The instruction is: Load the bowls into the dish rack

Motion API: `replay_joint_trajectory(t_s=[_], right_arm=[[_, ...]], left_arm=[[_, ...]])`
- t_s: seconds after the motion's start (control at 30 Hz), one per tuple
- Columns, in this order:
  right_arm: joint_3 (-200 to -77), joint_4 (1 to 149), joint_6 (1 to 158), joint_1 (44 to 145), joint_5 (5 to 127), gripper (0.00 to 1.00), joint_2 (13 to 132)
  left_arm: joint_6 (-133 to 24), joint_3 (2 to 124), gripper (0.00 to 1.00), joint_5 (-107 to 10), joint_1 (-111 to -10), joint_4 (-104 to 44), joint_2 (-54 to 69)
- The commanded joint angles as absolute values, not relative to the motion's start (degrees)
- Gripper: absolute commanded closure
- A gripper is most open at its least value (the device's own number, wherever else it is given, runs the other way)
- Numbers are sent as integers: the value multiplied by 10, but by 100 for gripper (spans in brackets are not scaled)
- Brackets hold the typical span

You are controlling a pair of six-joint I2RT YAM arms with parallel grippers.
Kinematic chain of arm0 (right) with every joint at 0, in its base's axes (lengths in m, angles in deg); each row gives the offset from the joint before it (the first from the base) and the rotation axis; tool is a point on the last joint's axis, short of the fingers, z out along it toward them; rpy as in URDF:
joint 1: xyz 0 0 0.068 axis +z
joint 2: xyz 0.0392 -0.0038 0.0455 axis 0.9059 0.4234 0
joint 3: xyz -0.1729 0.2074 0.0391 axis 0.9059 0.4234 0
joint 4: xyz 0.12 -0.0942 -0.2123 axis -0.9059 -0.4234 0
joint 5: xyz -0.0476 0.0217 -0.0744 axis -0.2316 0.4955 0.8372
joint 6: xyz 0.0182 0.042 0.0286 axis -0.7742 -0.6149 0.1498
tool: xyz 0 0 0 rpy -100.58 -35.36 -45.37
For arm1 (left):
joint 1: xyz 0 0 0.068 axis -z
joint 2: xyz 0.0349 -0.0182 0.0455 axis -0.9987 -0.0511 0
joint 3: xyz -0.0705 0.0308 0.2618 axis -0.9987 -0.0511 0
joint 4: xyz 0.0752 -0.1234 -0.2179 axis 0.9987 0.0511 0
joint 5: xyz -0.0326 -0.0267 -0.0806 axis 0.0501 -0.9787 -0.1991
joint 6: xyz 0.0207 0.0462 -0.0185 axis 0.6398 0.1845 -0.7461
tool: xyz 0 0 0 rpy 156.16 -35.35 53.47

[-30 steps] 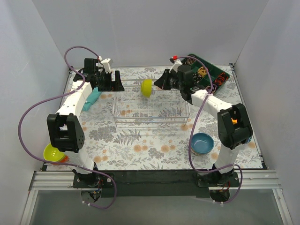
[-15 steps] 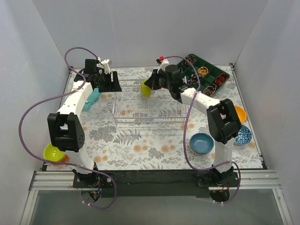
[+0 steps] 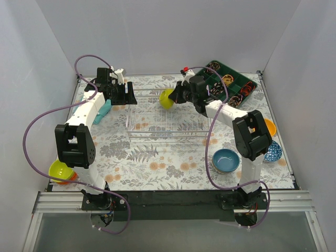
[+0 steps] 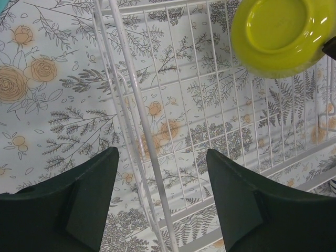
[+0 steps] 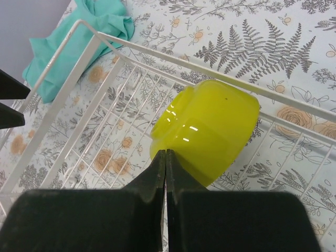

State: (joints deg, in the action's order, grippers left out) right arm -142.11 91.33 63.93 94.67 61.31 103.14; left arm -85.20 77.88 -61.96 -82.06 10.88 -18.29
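Bowl [image 5: 207, 128], lime yellow, tipped sideways and touched from outside by the shut right tool [image 5: 165, 153], stands just ahead in the dish rack [image 5: 105, 47]. The left tool [image 4: 160, 157] gapes wide, empty.

Left gripper [image 4: 161, 157]: jaws wide apart, nothing btwn them. Both dark fingers [image 4: 68, 205] enter from the bottom edge, approx. symmetrical.

Dish rack [image 4: 134, 113]: white wire grid; one corner at top left, rim wire running diag. down btwn the fingers. Floral tablecloth [image 4: 52, 105] visible through the mesh and to the left of the rim.

Bowl [image 4: 275, 32]: yellow-green, top right, underside w/ foot ring facing the camera, positioned over the rack grid. Contact w/ the wires cannot be determined. A dark part [image 4: 331, 47] at the right edge touches the bowl rim; ID not possible.
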Motion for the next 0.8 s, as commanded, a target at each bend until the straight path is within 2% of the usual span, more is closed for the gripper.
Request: replay_joint_trajectory(t_s=[0.0,0.33,0.47,0.53,0.6,0.7,0.77], right_arm=[[-1396,910,665,943,639,99,1003],[-1360,884,674,920,640,99,958],[-1356,882,679,904,611,99,928],[-1361,885,723,911,579,97,902],[-1361,884,774,926,544,85,873],[-1348,873,801,947,527,70,843],[-1339,861,803,955,524,66,834]], left_arm=[[-851,778,32,-613,-819,100,-177],[-852,779,30,-620,-819,106,-171],[-856,828,30,-610,-819,101,-149],[-838,863,27,-573,-820,115,-137],[-806,907,21,-539,-820,136,-118],[-747,961,19,-452,-823,244,-116],[-720,969,21,-425,-845,338,-109]])
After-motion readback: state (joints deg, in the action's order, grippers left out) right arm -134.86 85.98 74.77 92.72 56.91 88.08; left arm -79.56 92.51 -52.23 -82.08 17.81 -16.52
